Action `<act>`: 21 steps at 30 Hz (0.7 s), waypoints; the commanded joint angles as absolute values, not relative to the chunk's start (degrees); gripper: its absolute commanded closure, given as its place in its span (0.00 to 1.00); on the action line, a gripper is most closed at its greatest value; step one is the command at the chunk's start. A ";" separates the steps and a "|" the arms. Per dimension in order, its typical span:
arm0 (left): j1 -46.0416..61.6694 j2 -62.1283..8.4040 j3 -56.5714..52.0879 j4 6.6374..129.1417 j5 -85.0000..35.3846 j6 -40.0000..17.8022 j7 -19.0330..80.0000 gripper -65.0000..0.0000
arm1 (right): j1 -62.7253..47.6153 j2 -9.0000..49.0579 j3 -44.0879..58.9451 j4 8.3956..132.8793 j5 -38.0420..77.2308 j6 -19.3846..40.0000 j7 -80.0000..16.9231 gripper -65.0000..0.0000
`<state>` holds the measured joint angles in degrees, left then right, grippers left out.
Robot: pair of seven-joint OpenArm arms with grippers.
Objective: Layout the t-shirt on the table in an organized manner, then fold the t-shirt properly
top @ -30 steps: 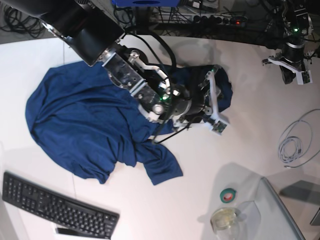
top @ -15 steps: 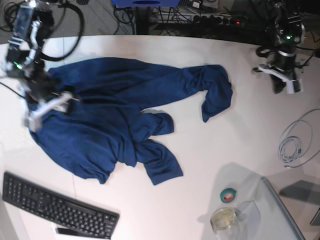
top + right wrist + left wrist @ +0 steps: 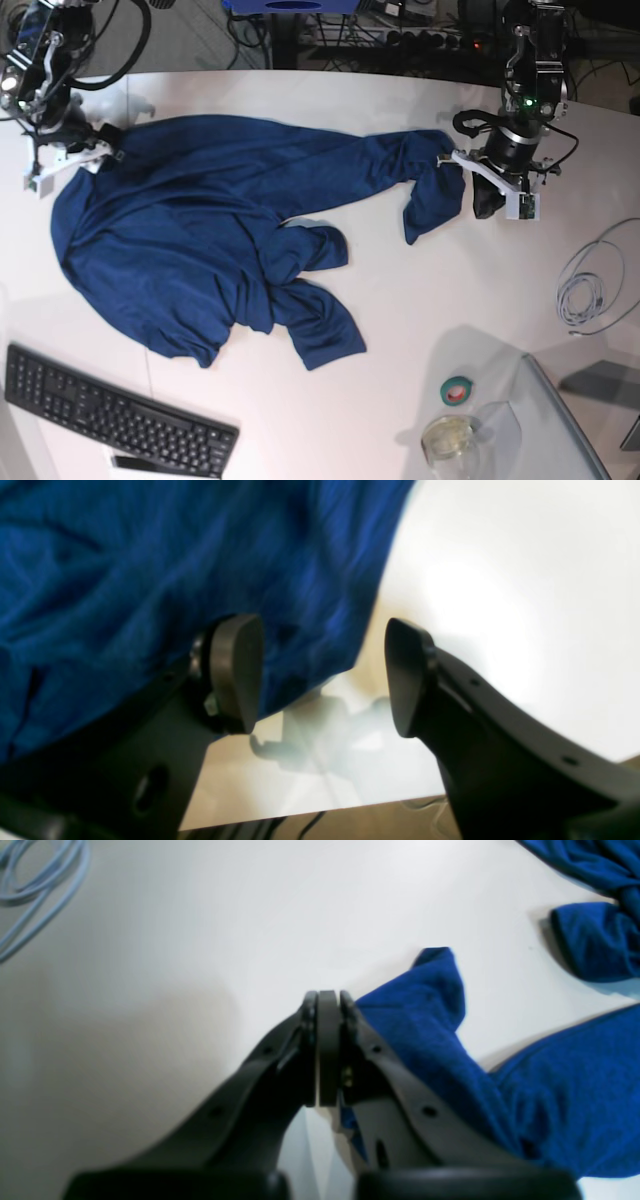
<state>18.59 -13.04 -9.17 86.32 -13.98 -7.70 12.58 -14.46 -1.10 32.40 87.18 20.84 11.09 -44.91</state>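
The navy t-shirt (image 3: pixel 180 240) lies crumpled across the left and middle of the white table (image 3: pixel 400 300), with one bunched end reaching right. My left gripper (image 3: pixel 484 205) hangs just right of that end. In the left wrist view it (image 3: pixel 327 996) is shut, pad against pad, and t-shirt cloth (image 3: pixel 575 1100) lies beside and under its right finger, none between the pads. My right gripper (image 3: pixel 62 165) is at the t-shirt's far-left edge. In the right wrist view it (image 3: pixel 322 675) stands open above the table (image 3: pixel 500 580), with the t-shirt (image 3: pixel 150 555) edge behind its left finger.
A black keyboard (image 3: pixel 110 415) lies at the front left. A coiled light cable (image 3: pixel 590 285) sits at the right edge, also visible as the cable (image 3: pixel 35 870) in the left wrist view. A green tape roll (image 3: pixel 458 390), a clear jar (image 3: pixel 448 438) and a grey panel (image 3: pixel 565 420) stand front right.
My right arm left the t-shirt's middle and swung to its far-left edge, jaws wider. The cloth's far edge now lies stretched out. My left arm came in from the far right.
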 commanded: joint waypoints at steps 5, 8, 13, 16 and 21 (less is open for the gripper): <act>18.42 -13.58 -9.10 87.08 -14.29 -7.43 11.12 1.00 | -13.76 -0.31 32.22 86.73 21.14 11.47 -44.00 0.50; 18.42 -13.67 -9.19 87.08 -14.29 -7.43 11.12 1.00 | -13.67 -0.13 32.57 87.08 21.14 11.47 -44.00 0.88; 18.59 -13.58 -9.01 87.08 -14.29 -7.43 11.12 1.00 | -13.67 2.68 32.84 87.16 21.23 11.47 -44.00 1.00; 18.51 -13.58 -9.01 87.08 -14.37 -7.43 11.12 1.00 | -13.58 3.12 37.23 87.25 21.23 11.47 -44.00 1.00; 17.63 -13.49 -7.78 87.60 -14.46 -7.43 11.12 1.00 | -12.88 4.26 45.05 86.90 21.23 11.47 -44.35 1.00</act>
